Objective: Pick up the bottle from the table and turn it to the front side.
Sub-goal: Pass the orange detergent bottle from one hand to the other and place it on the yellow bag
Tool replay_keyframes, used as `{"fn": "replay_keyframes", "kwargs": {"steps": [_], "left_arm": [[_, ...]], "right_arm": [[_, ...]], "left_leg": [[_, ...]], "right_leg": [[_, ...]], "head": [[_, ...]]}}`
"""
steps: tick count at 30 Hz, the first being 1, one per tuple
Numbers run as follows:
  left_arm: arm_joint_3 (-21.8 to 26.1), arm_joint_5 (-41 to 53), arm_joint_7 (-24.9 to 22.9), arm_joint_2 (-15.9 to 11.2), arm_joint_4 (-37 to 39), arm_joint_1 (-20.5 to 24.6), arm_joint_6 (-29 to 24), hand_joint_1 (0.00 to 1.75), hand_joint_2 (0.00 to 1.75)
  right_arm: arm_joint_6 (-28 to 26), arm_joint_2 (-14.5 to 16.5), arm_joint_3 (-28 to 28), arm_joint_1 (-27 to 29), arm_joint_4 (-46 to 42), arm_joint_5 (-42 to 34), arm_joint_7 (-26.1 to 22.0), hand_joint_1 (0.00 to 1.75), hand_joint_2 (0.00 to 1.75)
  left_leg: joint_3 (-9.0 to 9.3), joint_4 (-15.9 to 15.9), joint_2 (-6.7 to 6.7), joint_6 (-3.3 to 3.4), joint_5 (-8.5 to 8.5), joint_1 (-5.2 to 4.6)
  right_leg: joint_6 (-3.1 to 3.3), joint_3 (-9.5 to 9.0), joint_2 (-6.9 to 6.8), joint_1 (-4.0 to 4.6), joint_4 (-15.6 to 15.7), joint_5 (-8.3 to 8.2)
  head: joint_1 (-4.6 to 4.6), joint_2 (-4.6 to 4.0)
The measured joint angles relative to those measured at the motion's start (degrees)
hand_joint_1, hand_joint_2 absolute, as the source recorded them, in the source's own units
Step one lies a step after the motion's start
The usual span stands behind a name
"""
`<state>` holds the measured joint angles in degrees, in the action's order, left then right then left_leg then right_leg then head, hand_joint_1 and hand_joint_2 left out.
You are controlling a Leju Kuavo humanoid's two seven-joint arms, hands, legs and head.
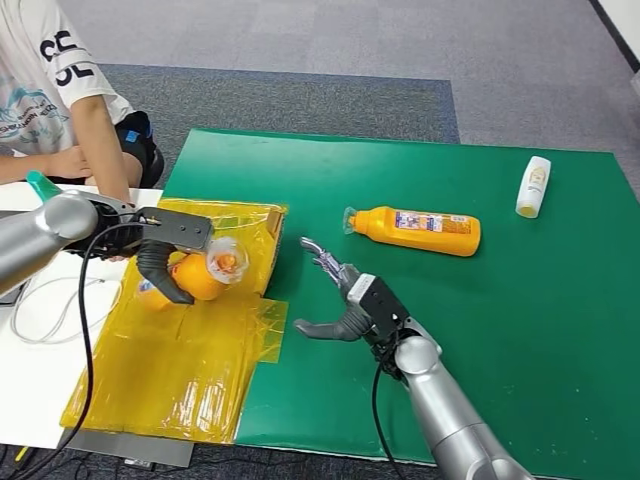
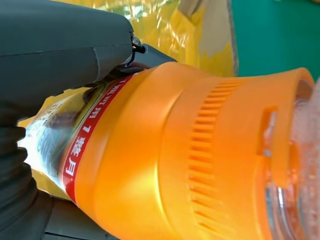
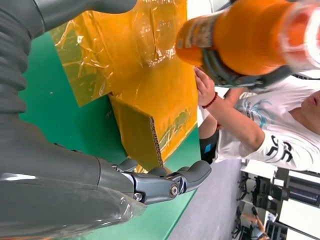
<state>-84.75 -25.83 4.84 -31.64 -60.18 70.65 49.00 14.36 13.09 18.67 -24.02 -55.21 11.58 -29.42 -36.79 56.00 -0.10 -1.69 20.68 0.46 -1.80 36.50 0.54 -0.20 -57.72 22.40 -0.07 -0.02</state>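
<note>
The left hand (image 1: 162, 255) is wrapped around an orange bottle (image 1: 198, 275), thumb curling under it and darker fingers over the top, holding it lifted above the yellow plastic-covered cardboard (image 1: 181, 370); the bottle lies roughly sideways in the grip, its clear cap (image 1: 228, 260) pointing toward the middle of the table; up close from the left wrist, the bottle (image 2: 162, 155) shows a ribbed orange shoulder, a red strip with white characters and part of a shiny label tucked against the palm.

The right hand (image 1: 343, 300) hovers over the green mat (image 1: 453, 340) with nothing in it, fingers (image 1: 321, 258) stretched forward and apart, thumb out to the side; from the right wrist, its fingers (image 3: 166, 182) reach toward the raised corrugated edge of the cardboard (image 3: 139, 132), with the held bottle (image 3: 241, 35) beyond.

Farther out on the mat, a second orange bottle (image 1: 413, 230) lies on its side, cap toward the cardboard; a small white bottle (image 1: 533, 186) lies near the far right corner, well apart from it.

At the far left, a person in a white printed shirt (image 1: 45, 85) sits beside the white table (image 1: 34, 370), forearm resting just behind the left arm; a pale cable (image 1: 38, 305) loops across the white surface.
</note>
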Motion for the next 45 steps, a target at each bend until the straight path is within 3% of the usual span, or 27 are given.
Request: {"fn": "replay_keyframes", "kwargs": {"steps": [9,14,16,18,20,38,42,45], "left_arm": [[-2.1,5.8,6.7,2.6,4.9,-3.7,-7.9,1.75,1.75],[-2.2,9.8,7.5,4.1,6.0,-4.9,-10.1,1.75,1.75],[-2.1,11.6,7.2,4.7,6.2,-5.3,-10.9,1.32,1.75],[-2.1,13.1,7.0,5.3,6.5,-5.8,-11.6,0.45,1.75],[-2.1,14.4,7.0,5.9,6.9,-6.5,-12.0,0.00,1.75],[-0.5,17.1,7.7,7.3,8.3,-10.3,-13.7,0.00,1.75],[1.1,19.2,9.2,7.5,8.3,-12.0,-16.5,0.00,1.75],[4.3,22.4,11.3,7.7,7.7,-15.1,-21.7,0.00,1.75]], "right_arm": [[-0.4,0.2,0.5,0.0,0.3,0.2,0.5,0.00,1.75],[-0.5,0.2,0.6,0.1,0.1,0.5,1.0,0.00,1.75],[-0.5,0.2,0.6,0.2,-0.1,0.6,1.0,0.00,1.75],[-0.5,0.2,0.6,0.3,-0.4,0.8,1.1,0.00,1.75],[-0.5,0.2,0.6,0.3,-0.7,0.9,1.3,0.00,1.75],[-0.5,0.2,0.5,1.2,-2.1,1.5,1.7,0.00,1.75],[-0.9,0.2,0.5,1.5,-2.5,1.6,1.8,0.00,1.75],[-1.4,0.0,0.5,2.3,-3.5,1.7,2.1,0.00,1.75]], "left_leg": [[0.00,0.0,0.00,0.00,0.00,0.00],[0.00,0.0,-0.01,0.00,0.00,0.00],[0.01,0.0,0.00,0.00,0.00,0.00],[0.02,0.0,0.00,0.00,-0.01,0.00],[0.04,0.0,0.00,-0.02,-0.02,0.00],[0.03,0.0,0.01,-0.10,-0.08,0.01],[0.04,0.0,0.01,-0.11,-0.08,0.01],[0.05,0.0,0.01,-0.11,-0.08,0.00]], "right_leg": [[0.00,0.01,0.00,0.00,0.0,0.00],[0.00,0.00,-0.01,0.00,0.0,0.00],[0.00,0.00,-0.01,0.00,0.0,-0.01],[0.01,-0.02,-0.01,0.00,0.0,-0.01],[0.03,-0.02,0.00,0.00,0.0,-0.03],[0.09,0.00,0.00,0.00,0.0,-0.07],[0.09,0.00,0.00,0.00,0.0,-0.07],[0.09,0.01,0.01,0.00,0.0,-0.07]], "head": [[-0.02,0.01],[-0.01,0.00],[0.00,0.00],[0.01,0.01],[0.01,0.00],[0.01,0.00],[0.00,-0.01],[0.00,0.01]]}}
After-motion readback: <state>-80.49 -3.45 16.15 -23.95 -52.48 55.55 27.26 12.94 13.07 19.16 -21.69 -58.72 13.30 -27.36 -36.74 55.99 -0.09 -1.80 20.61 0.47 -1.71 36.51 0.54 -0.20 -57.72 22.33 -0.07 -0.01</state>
